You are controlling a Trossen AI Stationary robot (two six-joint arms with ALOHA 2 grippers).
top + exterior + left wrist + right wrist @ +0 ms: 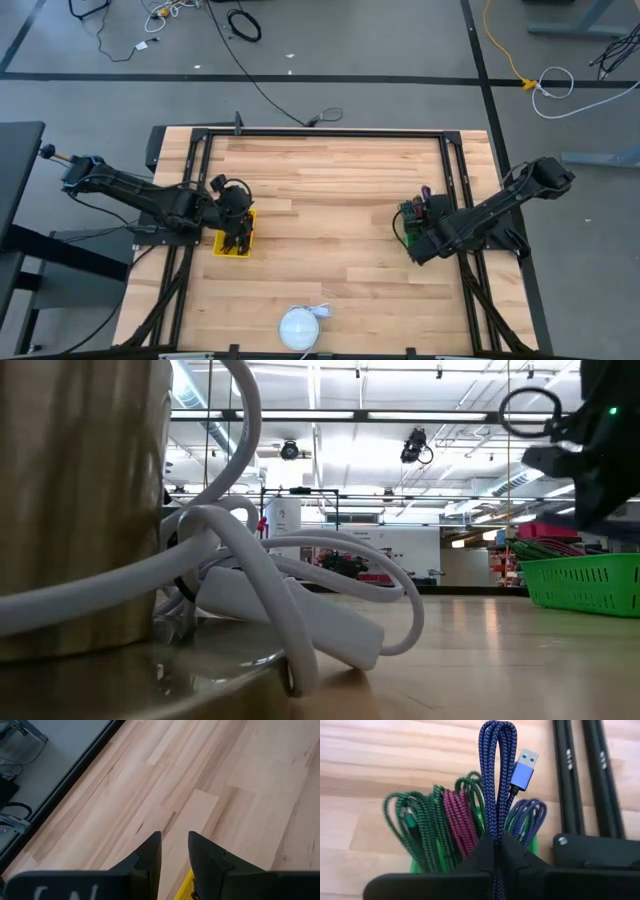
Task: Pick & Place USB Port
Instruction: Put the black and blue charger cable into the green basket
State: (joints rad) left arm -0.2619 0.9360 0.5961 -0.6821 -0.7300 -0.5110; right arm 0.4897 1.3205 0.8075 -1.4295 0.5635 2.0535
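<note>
A blue braided USB cable, folded into a long bundle with its blue plug beside the loop end, is between the shut fingers of my right gripper. That gripper is over the green bin at the table's right. In the bin lie coiled green, magenta and purple cables. My left gripper waits open over the yellow bin at the table's left, with bare wood and a corner of the bin showing between its fingers. My right gripper pinches the folded blue cable bundle, several strands together, between its two fingers. The fingers lie along the bundle, slanting down over the green bin. The loop end and the plug stick out past the fingertips; the rest runs back between the fingers, out of sight.
A white round object with a white cord sits at the table's near edge. Black frame rails run along the table's sides and far edge. Bare wood lies between the two bins.
</note>
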